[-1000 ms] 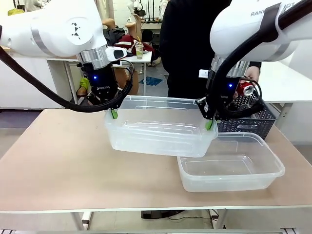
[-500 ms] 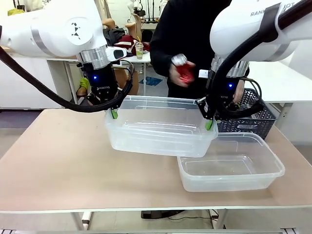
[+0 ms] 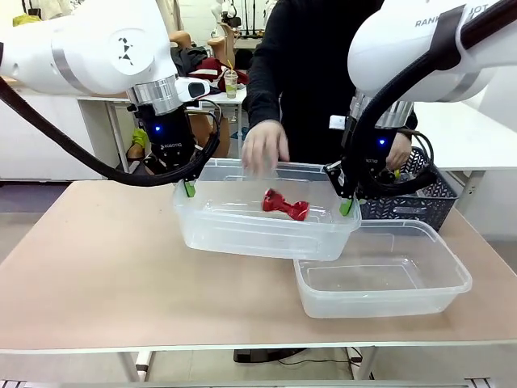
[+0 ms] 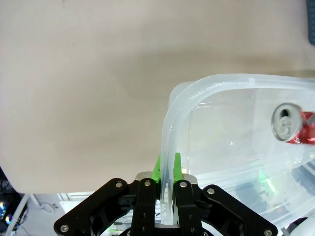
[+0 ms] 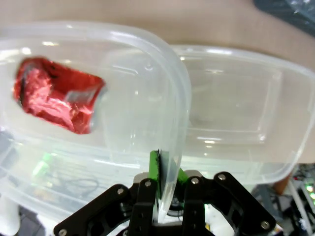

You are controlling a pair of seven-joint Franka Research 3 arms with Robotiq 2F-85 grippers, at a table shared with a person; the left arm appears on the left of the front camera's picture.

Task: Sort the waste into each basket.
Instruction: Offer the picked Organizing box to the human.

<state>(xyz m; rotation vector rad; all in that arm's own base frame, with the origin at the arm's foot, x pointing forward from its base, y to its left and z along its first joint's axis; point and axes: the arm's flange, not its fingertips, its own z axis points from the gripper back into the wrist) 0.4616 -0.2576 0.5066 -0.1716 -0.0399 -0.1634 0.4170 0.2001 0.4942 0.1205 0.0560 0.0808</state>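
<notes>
Front view, left to right.

Table (image 3: 97,267): pale tan top, bare on the left side.

Left gripper (image 3: 189,187): pointing down at the left short end of the upper clear tub (image 3: 242,234). In the left wrist view the left gripper (image 4: 167,167) has its green pads pressed on either side of the tub rim (image 4: 221,81), clamped tight on the plastic wall with no gap showing.

Upper clear tub: held between both grippers, one at each short end. Its right end overlaps the far left corner of the lower clear tub (image 3: 452,295).

Person's hand (image 3: 264,147): blurred, palm down, fingers loose, just above the tub's far rim, and apart from the can.

Crushed red can (image 3: 285,205): inside the upper tub, right of its middle, lying on its side. Left wrist view shows its silver top end (image 4: 291,129). Right wrist view shows the dented red body (image 5: 56,101) through the tub's open top.

Right gripper (image 3: 347,204): at the right short end of the upper tub. In the right wrist view the right gripper (image 5: 167,179) is pinched on the rim, one green pad on each side.

Lower clear tub (image 5: 275,123): resting on the table, right of centre.

Dark lattice basket (image 3: 412,206): behind the lower tub, partly hidden by the right arm.
</notes>
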